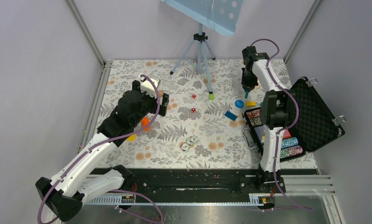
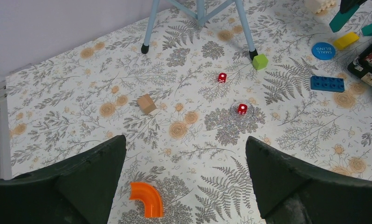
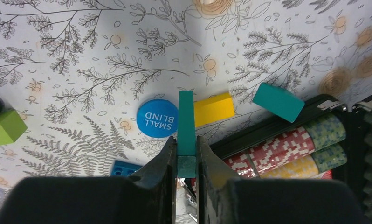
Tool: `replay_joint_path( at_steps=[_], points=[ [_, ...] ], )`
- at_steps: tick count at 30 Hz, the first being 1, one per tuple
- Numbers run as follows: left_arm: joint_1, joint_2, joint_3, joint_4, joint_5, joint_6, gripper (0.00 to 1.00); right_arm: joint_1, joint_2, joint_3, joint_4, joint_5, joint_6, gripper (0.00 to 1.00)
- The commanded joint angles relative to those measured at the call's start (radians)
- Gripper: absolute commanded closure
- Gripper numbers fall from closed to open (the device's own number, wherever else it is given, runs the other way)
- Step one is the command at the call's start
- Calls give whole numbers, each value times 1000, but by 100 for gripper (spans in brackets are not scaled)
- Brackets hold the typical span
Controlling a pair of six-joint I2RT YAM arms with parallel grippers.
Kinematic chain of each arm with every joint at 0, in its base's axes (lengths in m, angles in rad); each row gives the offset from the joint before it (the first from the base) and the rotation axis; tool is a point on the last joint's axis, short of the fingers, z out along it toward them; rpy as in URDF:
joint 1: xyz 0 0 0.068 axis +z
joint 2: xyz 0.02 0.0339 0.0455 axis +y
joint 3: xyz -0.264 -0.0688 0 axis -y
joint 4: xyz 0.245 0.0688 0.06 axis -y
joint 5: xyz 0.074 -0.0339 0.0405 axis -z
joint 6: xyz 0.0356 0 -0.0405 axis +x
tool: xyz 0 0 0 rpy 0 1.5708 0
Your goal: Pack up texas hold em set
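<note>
Briefcase (image 1: 317,114) is seen open at the right of the top view, lid tilted back, with chip rows (image 1: 291,145) seated in the tray. Right tool (image 3: 186,144) is pinched on a teal slab (image 3: 186,116), which is seen just beside the blue small-blind disc (image 3: 156,118). Left tool (image 2: 185,137) is spread wide over the tabletop (image 2: 72,93). Two red dice (image 2: 242,108) are seen loose at the centre of its wrist view.
</note>
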Motion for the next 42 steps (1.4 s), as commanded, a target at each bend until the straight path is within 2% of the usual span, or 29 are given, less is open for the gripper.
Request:
replay_joint_path(
  at_steps=[1,7,23,36,42],
  points=[
    [-3,-5,-5,66,-17,26,1,6,31,60,-24,33,-105,100],
    [-7,-22,-51,122,-31,59,1,5,69,67,-21,48,-164,100],
    [-11,-17,-73,122,-8,116,1,16,92,52,-24,23,-196,100],
    [-12,-8,-72,115,6,123,1,82,110,68,-161,49,-137,100],
    [-15,-3,-72,115,13,121,1,110,102,67,-149,26,-110,100]
  ],
)
